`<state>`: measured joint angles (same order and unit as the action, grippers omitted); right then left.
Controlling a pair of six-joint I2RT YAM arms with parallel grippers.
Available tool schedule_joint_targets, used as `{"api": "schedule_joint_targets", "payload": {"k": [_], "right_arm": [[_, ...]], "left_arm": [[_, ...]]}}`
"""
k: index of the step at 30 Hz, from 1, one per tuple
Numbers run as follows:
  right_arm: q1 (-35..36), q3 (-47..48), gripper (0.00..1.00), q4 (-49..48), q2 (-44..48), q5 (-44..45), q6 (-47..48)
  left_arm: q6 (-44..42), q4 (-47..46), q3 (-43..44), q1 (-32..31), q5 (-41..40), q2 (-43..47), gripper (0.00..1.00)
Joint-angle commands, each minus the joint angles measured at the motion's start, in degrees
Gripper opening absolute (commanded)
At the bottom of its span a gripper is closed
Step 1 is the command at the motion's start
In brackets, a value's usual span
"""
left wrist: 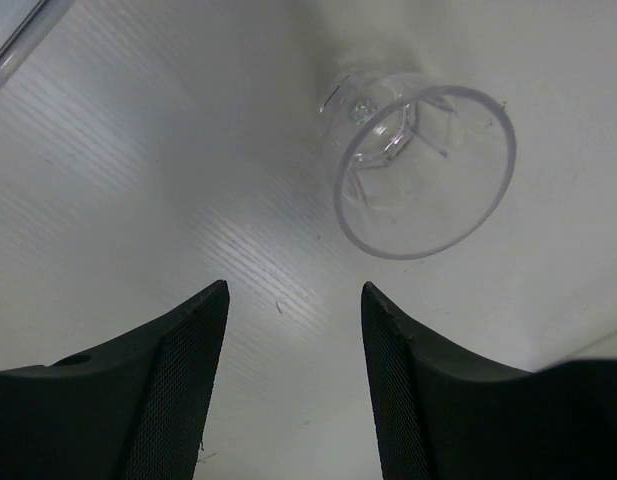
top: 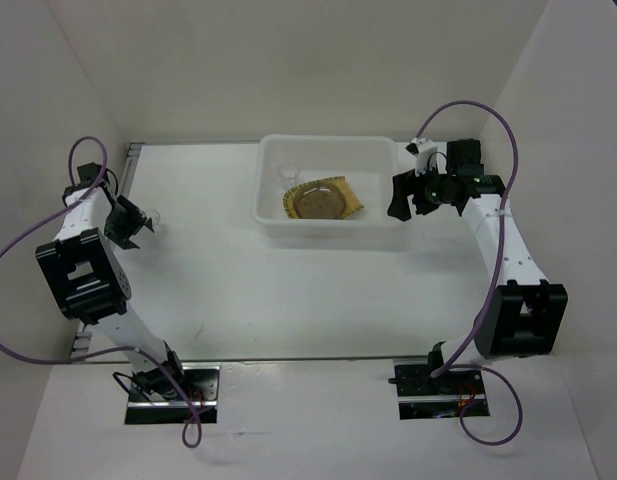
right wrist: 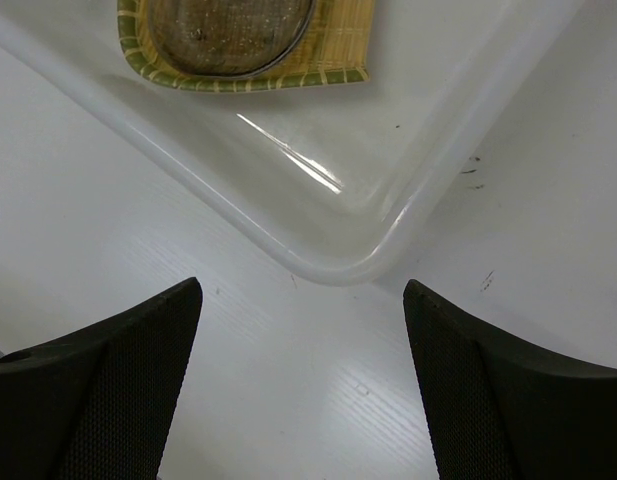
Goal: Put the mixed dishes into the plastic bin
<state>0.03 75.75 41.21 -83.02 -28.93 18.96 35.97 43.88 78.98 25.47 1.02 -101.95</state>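
Note:
The plastic bin [top: 271, 214] stands at the back middle of the table. In it lies the tan-yellow fan-shaped plate [top: 350, 205] with a smoky-grey dish [top: 321, 201] on top. A small clear round piece [top: 289, 172] sits in the bin's back left; I cannot tell what it is. The tiny clear cup [top: 156, 215] stands upright on the table at the left. My left gripper [top: 138, 224] is open just short of the cup [left wrist: 423, 170], not touching it. My right gripper [top: 402, 197] is open and empty beside the bin's right end, above its corner [right wrist: 333, 268].
White walls close in the table at the left, back and right. A metal strip [top: 134, 160] runs along the table's left edge near the left arm. In the right wrist view the plate [right wrist: 340, 30] and the grey dish [right wrist: 228, 30] lie inside the bin.

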Motion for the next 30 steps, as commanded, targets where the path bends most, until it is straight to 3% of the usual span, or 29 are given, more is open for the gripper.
{"api": "schedule_joint_targets", "payload": {"k": [1, 23, 28, 30], "right_arm": [[0.4, 0.2, 0.86, 1.1, 2.3, 0.0, 0.6], [0.4, -0.9, 0.86, 1.2, 1.8, 3.4, 1.7], [0.4, -0.3, 0.87, 1.2, 1.3, 3.9, 1.7], [0.4, -0.3, 0.87, 1.2, 0.8, 3.9, 1.7]], "left_arm": [[-1.3, -3.1, 3.6, 0.4, 0.0, -1.7, 0.63], [-1.3, -0.7, 15.2, -0.8, -4.6, -13.8, 0.54], [-1.3, -1.3, 15.8, -0.8, -4.6, -14.4, 0.44], [-1.3, -1.3, 15.8, -0.8, -4.6, -14.9, 0.31]]}}
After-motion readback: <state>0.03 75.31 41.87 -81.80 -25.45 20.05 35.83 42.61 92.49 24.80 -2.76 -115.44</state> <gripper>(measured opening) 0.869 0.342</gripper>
